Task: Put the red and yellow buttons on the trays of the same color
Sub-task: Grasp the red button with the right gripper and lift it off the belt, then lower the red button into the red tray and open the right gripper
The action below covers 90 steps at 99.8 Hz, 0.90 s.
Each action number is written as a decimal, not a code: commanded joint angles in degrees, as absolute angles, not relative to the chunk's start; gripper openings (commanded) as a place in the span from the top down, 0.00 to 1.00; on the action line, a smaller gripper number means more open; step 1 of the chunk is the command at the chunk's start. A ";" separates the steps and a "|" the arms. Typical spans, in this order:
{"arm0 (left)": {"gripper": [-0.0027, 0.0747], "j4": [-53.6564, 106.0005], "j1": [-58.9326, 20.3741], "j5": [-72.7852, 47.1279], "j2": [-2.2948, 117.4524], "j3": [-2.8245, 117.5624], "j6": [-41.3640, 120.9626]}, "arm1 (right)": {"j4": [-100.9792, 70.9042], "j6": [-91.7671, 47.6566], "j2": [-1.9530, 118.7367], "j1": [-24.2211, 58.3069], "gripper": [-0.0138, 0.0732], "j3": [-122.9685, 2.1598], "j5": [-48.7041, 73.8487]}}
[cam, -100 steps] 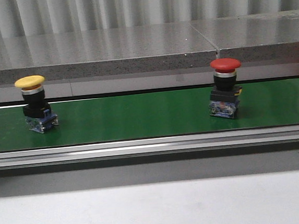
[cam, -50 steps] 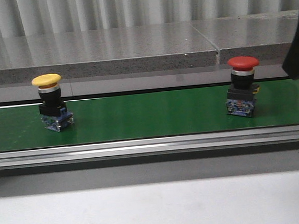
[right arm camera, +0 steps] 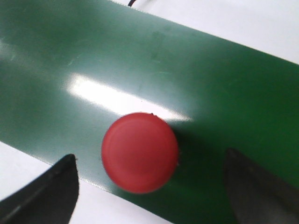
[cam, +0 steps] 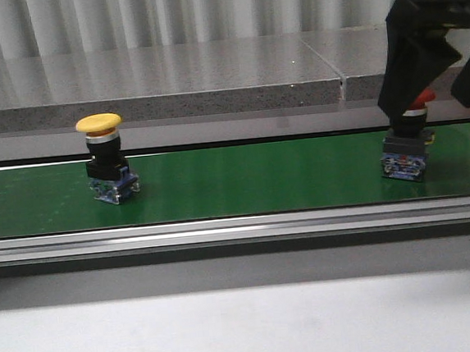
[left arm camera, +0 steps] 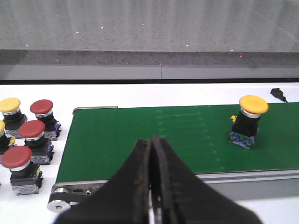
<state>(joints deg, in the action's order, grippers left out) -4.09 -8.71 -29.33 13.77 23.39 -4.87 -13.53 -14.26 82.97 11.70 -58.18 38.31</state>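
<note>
Riding the belt (cam: 235, 180), the red button (right arm camera: 139, 152) has slid under your right gripper (right arm camera: 149, 186), now spread wide around it. Grab it.

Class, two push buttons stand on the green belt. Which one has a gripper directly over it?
The red button, on the belt's right. The open right gripper straddles its cap, while the yellow button, on the left, stands with nothing near it.

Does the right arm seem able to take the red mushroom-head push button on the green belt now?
Probably yes. The right gripper hangs directly above the red mushroom-head push button on the green conveyor belt, jaws wide open on either side of its cap, and nothing stands between them.
</note>
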 commanded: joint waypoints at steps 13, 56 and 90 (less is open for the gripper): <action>0.99 -3.59 -9.19 -24.97 14.30 24.96 -5.02 | -14.02 -14.81 84.84 11.72 0.41 -61.27 36.11; 0.99 -3.59 -9.19 -24.97 14.30 24.96 -5.02 | -13.15 -14.81 84.82 5.65 0.58 -72.38 46.77; 0.99 -3.59 -9.19 -24.97 14.30 24.96 -5.02 | -13.20 -12.50 86.93 -15.69 0.58 -77.71 44.30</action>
<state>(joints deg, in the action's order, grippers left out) -4.09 -8.71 -29.33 13.77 23.39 -4.87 -13.19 -13.76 87.86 -11.27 -75.63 48.07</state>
